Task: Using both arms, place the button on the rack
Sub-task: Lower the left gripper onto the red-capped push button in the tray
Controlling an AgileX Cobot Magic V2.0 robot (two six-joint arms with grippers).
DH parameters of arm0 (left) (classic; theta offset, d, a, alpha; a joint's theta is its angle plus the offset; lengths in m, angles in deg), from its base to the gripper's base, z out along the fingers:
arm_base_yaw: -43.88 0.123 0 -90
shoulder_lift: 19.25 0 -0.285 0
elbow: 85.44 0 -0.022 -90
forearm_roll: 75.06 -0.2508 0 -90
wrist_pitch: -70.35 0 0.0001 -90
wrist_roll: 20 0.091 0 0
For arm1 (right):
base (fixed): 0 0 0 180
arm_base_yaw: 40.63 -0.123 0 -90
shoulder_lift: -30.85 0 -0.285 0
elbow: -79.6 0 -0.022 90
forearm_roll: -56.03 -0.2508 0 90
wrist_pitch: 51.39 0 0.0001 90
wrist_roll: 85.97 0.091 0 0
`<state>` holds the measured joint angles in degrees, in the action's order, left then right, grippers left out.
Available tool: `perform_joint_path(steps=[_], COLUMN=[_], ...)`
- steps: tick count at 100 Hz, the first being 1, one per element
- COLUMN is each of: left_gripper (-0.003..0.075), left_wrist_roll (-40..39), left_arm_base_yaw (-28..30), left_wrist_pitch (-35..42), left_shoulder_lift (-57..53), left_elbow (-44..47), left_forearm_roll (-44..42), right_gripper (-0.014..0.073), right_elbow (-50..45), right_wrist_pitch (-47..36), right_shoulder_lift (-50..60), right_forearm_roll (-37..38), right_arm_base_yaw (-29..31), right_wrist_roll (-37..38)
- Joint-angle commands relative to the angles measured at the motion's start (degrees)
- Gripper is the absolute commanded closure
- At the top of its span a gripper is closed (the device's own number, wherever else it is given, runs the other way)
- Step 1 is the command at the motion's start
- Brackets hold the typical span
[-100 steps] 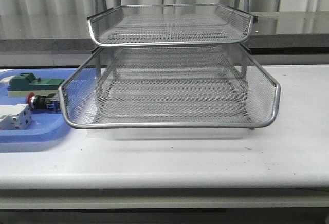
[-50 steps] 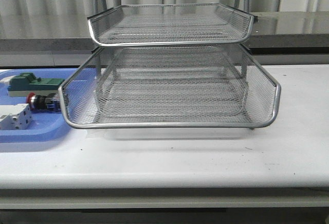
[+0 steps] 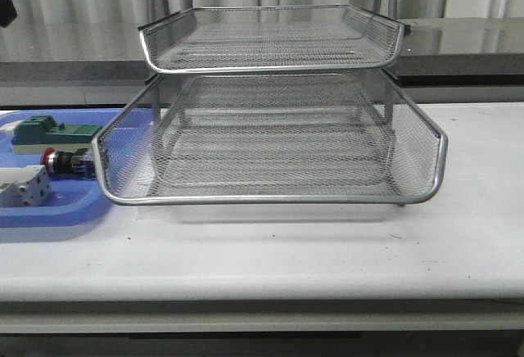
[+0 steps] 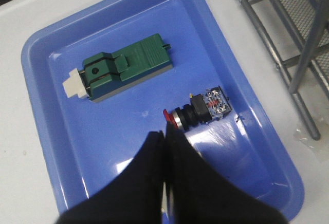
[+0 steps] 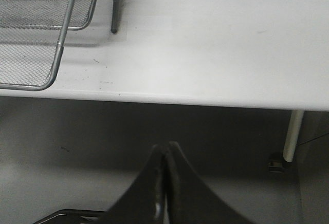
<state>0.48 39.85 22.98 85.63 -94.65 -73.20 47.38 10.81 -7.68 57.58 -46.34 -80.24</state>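
The rack (image 3: 270, 107) stands on the table (image 3: 458, 242), with the blue tray (image 4: 61, 147) just beside it. In that tray the button (image 4: 198, 111) lies on its side near a green block (image 4: 126, 67), well below the left gripper (image 4: 165, 134), whose fingers are pressed together. The right gripper (image 5: 165, 149), likewise closed and empty, hangs beyond the table's edge.
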Motion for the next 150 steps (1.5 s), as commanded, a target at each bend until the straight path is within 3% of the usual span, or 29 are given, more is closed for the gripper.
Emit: perform_joint_path(steps=[1, 18, 25, 32, 49, 59, 108, 150], left_gripper=[0.074, 0.0734, 0.0691, 0.0601, 0.0276, 0.0185, 0.0185, 0.0185], left_wrist_roll=[3.4, 10.2, 13.2, 14.8, 17.2, 17.2, 17.5, 39.6], left_arm_base_yaw=[0.2, 0.2, 0.2, 0.2, 0.2, 0.2, 0.2, -0.2], left_wrist_pitch=[0.3, -4.3, -5.1, -5.6, -6.3, -5.9, -4.7, -2.6], left_shoulder_lift=[2.0, 7.6, 8.6, 9.0, 9.1, 9.1, 9.5, 15.1], left_elbow=[-5.8, -10.0, -10.5, -10.5, -10.3, -10.3, -10.3, -10.3], left_forearm_roll=[0.5, 0.7, 0.8, 0.8, 0.8, 0.8, 3.1, 5.2], right_gripper=[0.0664, 0.0664, 0.0664, 0.0664, 0.0664, 0.0664, 0.0664, 0.0664], right_elbow=[2.0, 2.0, 2.0, 2.0, 2.0, 2.0, 2.0, 2.0], right_wrist_pitch=[-2.8, -2.8, -2.8, -2.8, -2.8, -2.8, -2.8, -2.8], right_shoulder_lift=[-0.2, -0.2, -0.2, -0.2, -0.2, -0.2, -0.2, -0.2], right_forearm_roll=[0.7, 0.7, 0.7, 0.7, 0.7, 0.7, 0.7, 0.7], right_arm_base_yaw=[0.1, 0.1, 0.1, 0.1, 0.1, 0.1, 0.1, 0.1], right_wrist_roll=[0.2, 0.2, 0.2, 0.2, 0.2, 0.2, 0.2, 0.2])
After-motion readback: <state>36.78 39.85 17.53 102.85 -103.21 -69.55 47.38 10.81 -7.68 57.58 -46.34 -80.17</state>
